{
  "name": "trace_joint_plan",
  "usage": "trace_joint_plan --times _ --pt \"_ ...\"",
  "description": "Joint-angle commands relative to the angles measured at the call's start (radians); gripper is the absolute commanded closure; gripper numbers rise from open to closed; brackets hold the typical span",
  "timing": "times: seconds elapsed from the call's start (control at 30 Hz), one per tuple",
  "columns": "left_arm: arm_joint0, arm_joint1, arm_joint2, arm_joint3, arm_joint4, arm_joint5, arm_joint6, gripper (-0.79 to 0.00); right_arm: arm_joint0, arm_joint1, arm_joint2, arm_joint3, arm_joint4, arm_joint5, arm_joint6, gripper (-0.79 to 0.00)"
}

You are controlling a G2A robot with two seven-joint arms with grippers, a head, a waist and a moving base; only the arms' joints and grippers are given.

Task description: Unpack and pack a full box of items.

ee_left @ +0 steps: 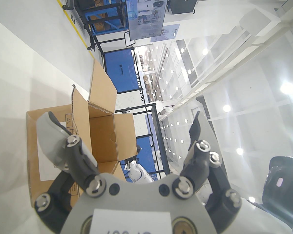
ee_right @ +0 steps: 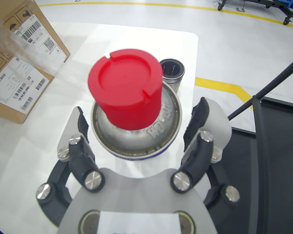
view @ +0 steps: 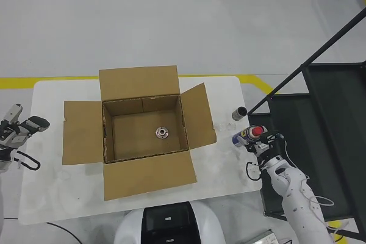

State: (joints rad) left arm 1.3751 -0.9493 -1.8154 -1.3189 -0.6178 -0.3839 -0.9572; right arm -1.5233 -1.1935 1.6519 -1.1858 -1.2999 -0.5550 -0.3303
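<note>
Right of the box [view: 140,82], the right end effector [ee_right: 140,113] is straddling the red-capped can [ee_right: 124,88], jaws open; centring before closing looks wise.

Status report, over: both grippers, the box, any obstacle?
Left gripper open, empty. Right gripper open around red-capped can. Box open, one metal ring inside. Metal cylinder close beside can.
</note>
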Motion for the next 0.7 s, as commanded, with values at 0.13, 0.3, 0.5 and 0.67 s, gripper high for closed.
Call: trace_joint_plan --times 0.13,0.3,0.5,0.67 --pt "0.000 0.000 0.000 0.000 0.000 0.000 0.000 -0.785 0.002 0.003 -0.003 0.006 0.007 -0.009 -0.007 0.000" --pt "0.000 0.000 0.000 0.000 0.000 0.000 0.000 -0.785 0.002 0.006 -0.007 0.006 0.011 -0.028 -0.038 0.000" --pt "0.000 0.000 0.000 0.000 0.000 0.000 0.000 -0.785 -0.020 0.012 0.014 -0.044 0.035 -0.073 -0.080 0.000" --pt "0.000 0.000 0.000 0.000 0.000 0.000 0.000 -0.785 -0.123 0.023 0.087 -0.263 0.082 -0.127 -0.132 0.000"
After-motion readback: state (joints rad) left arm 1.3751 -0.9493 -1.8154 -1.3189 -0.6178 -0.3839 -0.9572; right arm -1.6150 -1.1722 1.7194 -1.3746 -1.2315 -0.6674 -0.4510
